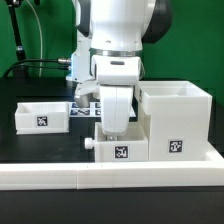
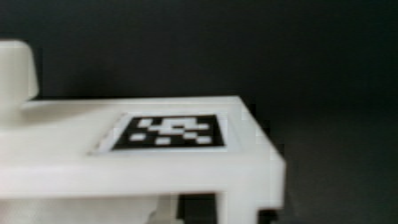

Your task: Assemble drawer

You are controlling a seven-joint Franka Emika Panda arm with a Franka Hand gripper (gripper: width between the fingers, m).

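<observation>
Arm upright, claw [image 1: 113, 131] down at middle tray [image 1: 135, 146] beside box [image 1: 176, 112]; grip impossible to tell. Wrist view shows a tag [image 2: 173, 133] on a white part.

The front tray [image 1: 122, 150] is hiding the fingertips of the gripper [image 1: 112, 128], leaving the jaws' spread unreadable. In the wrist view a white part [image 2: 160, 170] is showing blurred, the frame cropping it.
</observation>
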